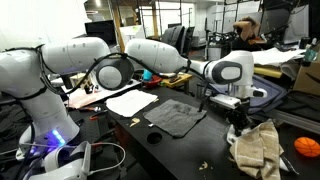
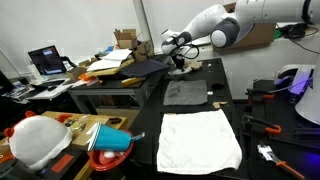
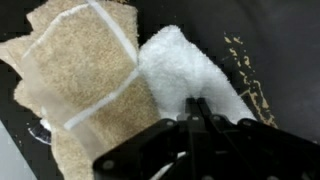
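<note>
The fingers are pressed together with a fold of the white fluffy cloth pinched between their tips, so the cloth rises in a peak towards them. It sits at one end of the black desk, just beside and partly touching a beige woven cloth, which lies crumpled with pale stitched seams across it. A few small crumbs or scraps are scattered on the dark surface near the white cloth.

In an exterior view the white arm reaches across the desk from its base and bends down over the beige heap. Near the middle of the desk 1 dark grey cloth lies flat, well apart from the fingers, and beyond it a flat white sheet is spread out smooth. The desk top is matte black and reflects little.

The room is a cluttered lab or office. An orange ball rests off the desk's edge, near the beige heap. On a neighbouring side table stand a laptop, a cardboard box and loose papers; nearer that camera lie a red bowl with a blue cup in it and a round white object. Office chairs stand in the background, and a plain white wall backs the side table.
</note>
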{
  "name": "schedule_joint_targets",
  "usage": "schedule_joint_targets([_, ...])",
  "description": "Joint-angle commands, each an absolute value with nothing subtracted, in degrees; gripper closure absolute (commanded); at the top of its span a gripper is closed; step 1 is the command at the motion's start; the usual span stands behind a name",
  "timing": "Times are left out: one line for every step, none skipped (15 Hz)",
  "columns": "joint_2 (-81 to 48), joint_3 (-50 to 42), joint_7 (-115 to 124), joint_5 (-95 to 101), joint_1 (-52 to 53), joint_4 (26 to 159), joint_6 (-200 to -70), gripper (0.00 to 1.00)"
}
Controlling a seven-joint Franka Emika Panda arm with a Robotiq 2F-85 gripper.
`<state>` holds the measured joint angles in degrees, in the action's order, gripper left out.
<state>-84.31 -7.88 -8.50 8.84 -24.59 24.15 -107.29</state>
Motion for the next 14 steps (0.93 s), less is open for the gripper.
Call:
schedule_joint_targets([-84.3,-6.6,-4.7,8.3,-22.9,29.2,-115.2,0.99])
schedule_joint_targets([-84.2,-6.8,-4.2,8.5,-22.6,29.5,-116.7,0.99])
schedule_joint_targets([-84.2,-7.0,-3.7,8.6,-22.3,29.9,-118.4,0.99])
schedule_joint_targets([-84.2,-7.0,-3.4,8.7,-22.2,30.1,-119.9,0.99])
schedule_joint_targets([-84.2,-7.0,-3.1,8.5,-22.0,30.3,-121.4,0.99])
schedule_joint_targets([-84.1,-6.9,-2.8,8.4,-21.9,30.5,-122.6,0.99])
schedule_joint_targets([-84.1,-6.7,-2.8,8.3,-21.8,30.7,-123.8,0.99])
schedule_joint_targets([-84.1,-6.5,-2.6,8.2,-21.6,31.0,-125.0,0.99])
schedule_joint_targets([-84.1,-6.4,-2.8,8.1,-21.4,31.3,-126.0,0.99])
schedule_joint_targets([-84.1,-6.3,-3.1,8.1,-21.2,31.3,-127.2,0.99])
schedule_joint_targets([-84.1,-6.0,-3.4,7.9,-21.3,31.1,-128.1,0.99])
schedule_joint_targets([-84.1,-5.6,-3.9,7.6,-21.5,30.6,-129.0,0.99])
schedule_joint_targets([-84.1,-5.0,-4.6,7.4,-21.8,30.1,-129.8,0.99])
schedule_joint_targets([-84.1,-4.1,-5.4,7.2,-22.1,29.6,-130.4,0.99])
